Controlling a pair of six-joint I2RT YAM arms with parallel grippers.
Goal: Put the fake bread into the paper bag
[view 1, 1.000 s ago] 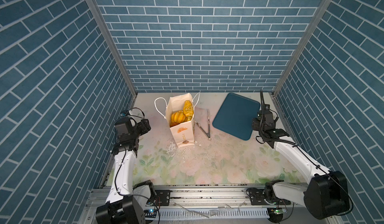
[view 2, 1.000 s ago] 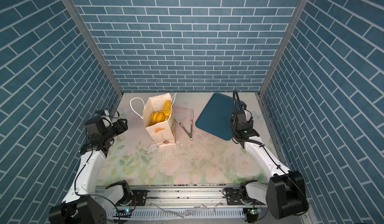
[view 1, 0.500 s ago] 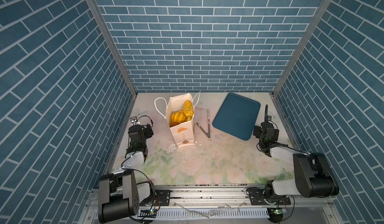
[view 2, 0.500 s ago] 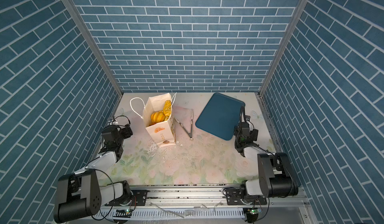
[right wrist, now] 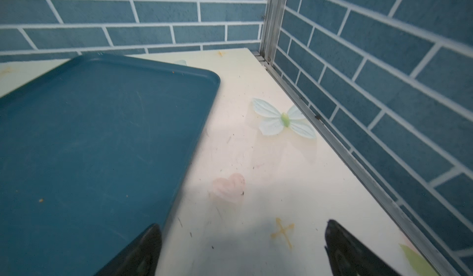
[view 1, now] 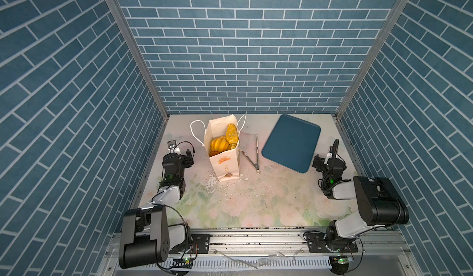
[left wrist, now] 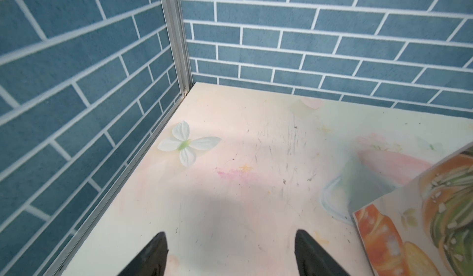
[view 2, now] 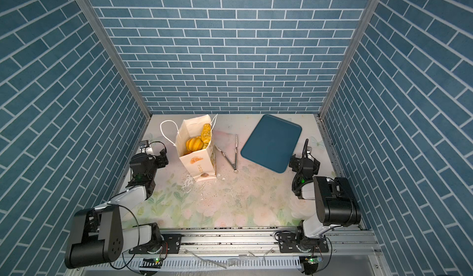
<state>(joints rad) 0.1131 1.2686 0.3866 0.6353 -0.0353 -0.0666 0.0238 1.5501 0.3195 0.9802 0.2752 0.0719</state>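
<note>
The fake bread (view 1: 224, 142) sits inside the paper bag (view 1: 225, 165), which stands upright on the surface (view 1: 256, 205) toward the back left in both top views. The left tool (view 1: 188, 157) is low over the surface just to the left of the bag, near it but apart from it. In the left wrist view its two dark fingers (left wrist: 156, 246) stand wide apart with only bare surface between them, so it is released and grasps nothing. The bag's printed wide face (left wrist: 414, 226) shows at that view's edge. The right tool (view 1: 317, 163) is well apart from the bag, on the far side of the surface, just beside the near corner of a dark blue tray (view 1: 291, 141). It too is released: its fingers (right wrist: 340, 239) are spread wide with nothing held. One fingertip overlaps the tray's edge (right wrist: 189, 144) in the wrist view, and I cannot tell whether they touch. Thin metal tongs (view 1: 252, 157) lie in an open V between bag and tray.

The bread is glossy golden-orange. A rounded ribbed piece lies in the middle of the opening, and a longer oval piece leans against the bag's right wall. How many pieces lie beneath cannot be told. The bag is cream-white with white cord loop handles, and a small orange logo shows on its narrow side (view 2: 195, 161).
</note>
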